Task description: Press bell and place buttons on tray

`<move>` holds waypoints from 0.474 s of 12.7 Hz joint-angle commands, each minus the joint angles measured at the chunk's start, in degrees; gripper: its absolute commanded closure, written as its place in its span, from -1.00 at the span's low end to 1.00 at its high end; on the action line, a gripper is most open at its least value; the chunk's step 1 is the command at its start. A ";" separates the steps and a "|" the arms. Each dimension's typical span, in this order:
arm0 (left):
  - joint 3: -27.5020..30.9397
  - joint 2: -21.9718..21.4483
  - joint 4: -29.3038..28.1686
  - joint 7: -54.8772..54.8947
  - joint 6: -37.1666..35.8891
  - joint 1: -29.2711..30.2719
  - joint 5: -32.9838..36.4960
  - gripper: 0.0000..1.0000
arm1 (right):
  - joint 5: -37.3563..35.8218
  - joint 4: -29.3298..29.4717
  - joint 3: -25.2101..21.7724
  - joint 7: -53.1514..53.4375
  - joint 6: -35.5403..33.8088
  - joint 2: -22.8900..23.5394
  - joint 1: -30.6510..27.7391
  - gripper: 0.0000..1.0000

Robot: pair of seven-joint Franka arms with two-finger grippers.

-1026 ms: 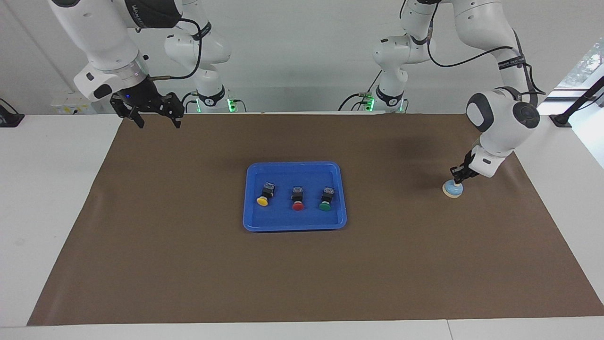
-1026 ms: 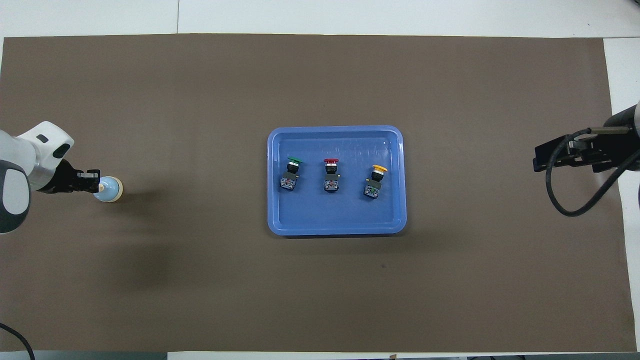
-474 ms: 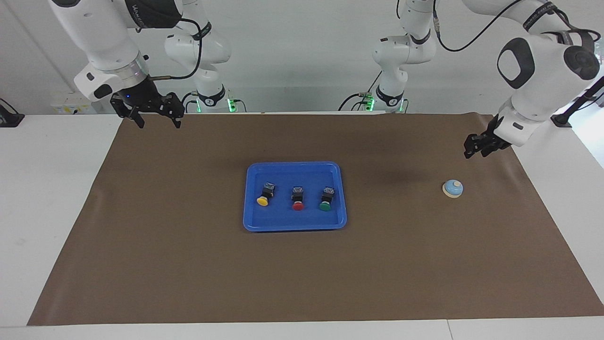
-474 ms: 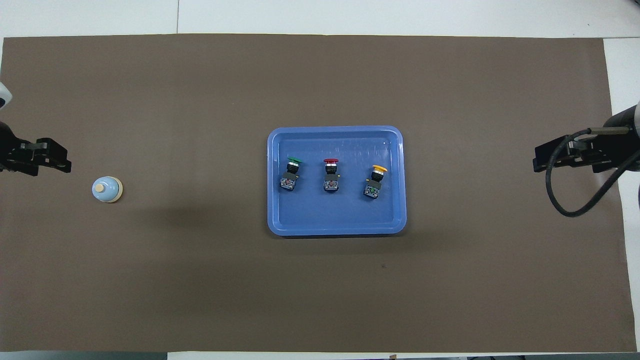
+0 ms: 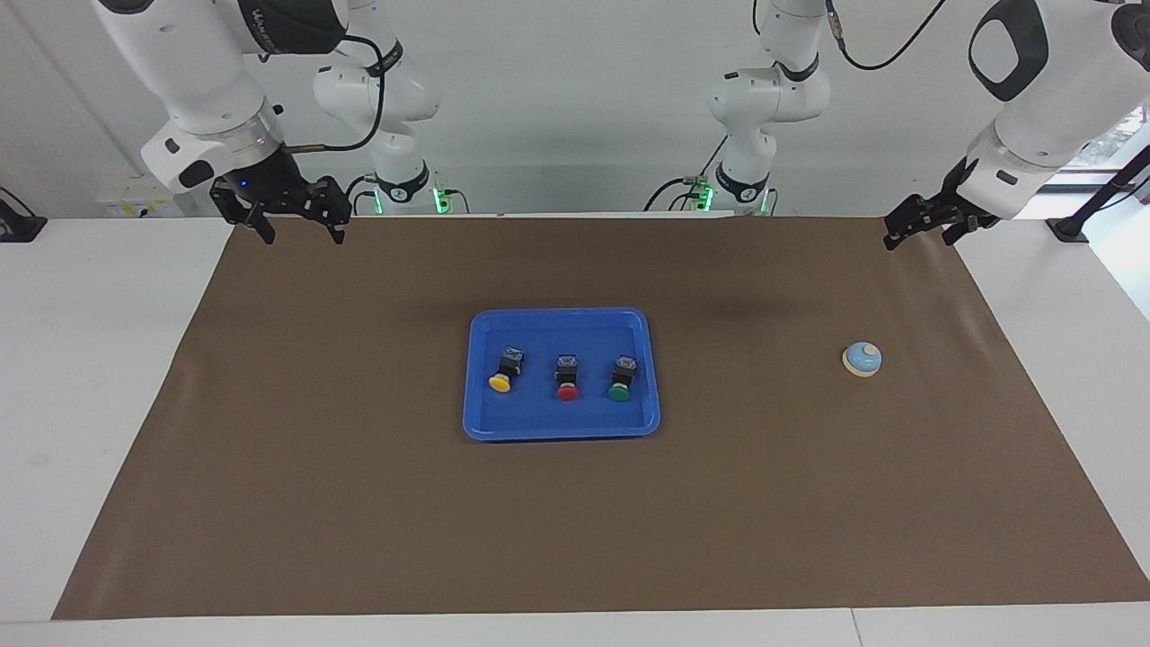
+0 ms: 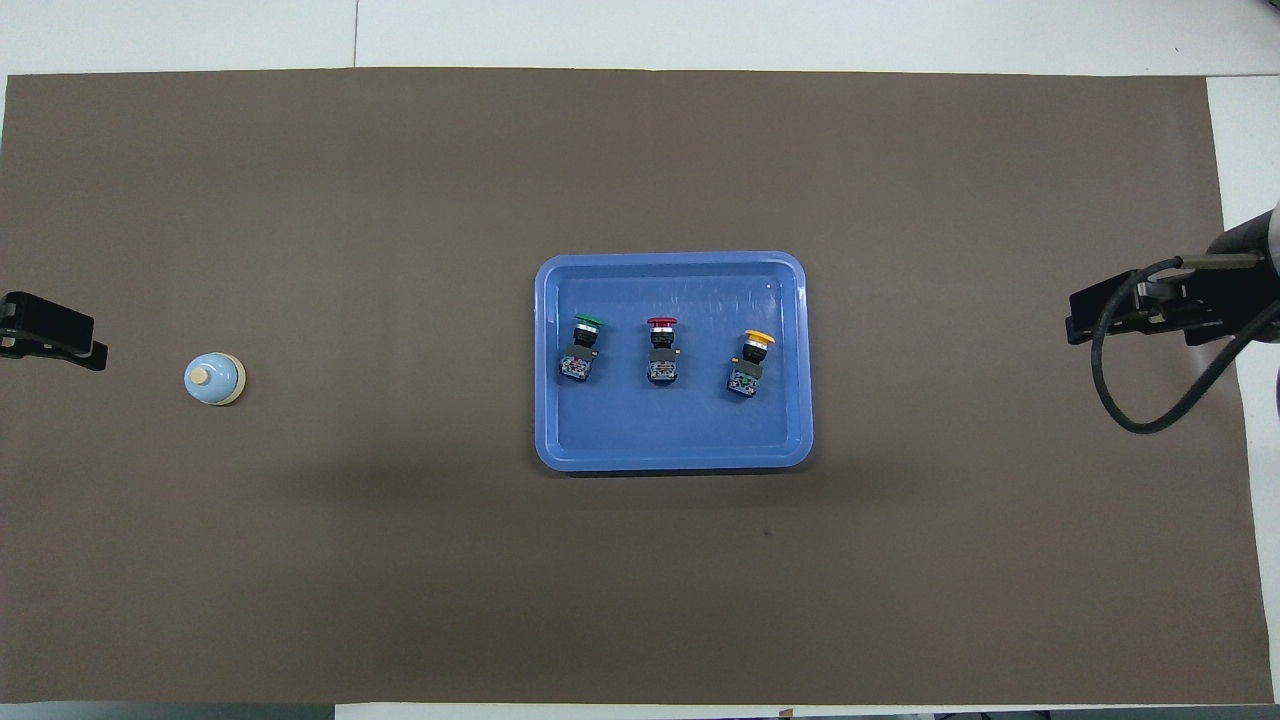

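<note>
Below the raised left gripper (image 5: 918,232), fingers apart and empty, the bell (image 5: 862,358) stands alone; three buttons (image 5: 567,376) lie on the tray (image 5: 561,428); the right gripper (image 5: 292,222) waits open.

In the overhead view the left arm's black two-finger gripper (image 6: 50,338) is cut off by the picture's edge, so only its dark tip shows, and the right arm's black two-finger gripper (image 6: 1150,310) also runs off the edge, with a looping black cable (image 6: 1110,385) crossing it. In the facing view both white arms leave the frame at the top. The markings on the 3 small black-and-blue push-button switches (image 5: 566,376) are too small to read.
</note>
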 commanded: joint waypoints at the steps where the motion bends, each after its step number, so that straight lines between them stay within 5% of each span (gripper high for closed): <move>1: 0.11 0.74 1.42 -0.43 -1.45 -0.16 -0.19 -1.00 | -0.57 -1.22 -0.13 -1.06 0.63 -1.06 -0.13 -1.00; 6: -0.33 0.57 1.51 -0.08 -1.28 -0.24 0.07 -1.00 | -0.57 -1.22 -0.13 -1.06 0.63 -1.06 -0.13 -1.00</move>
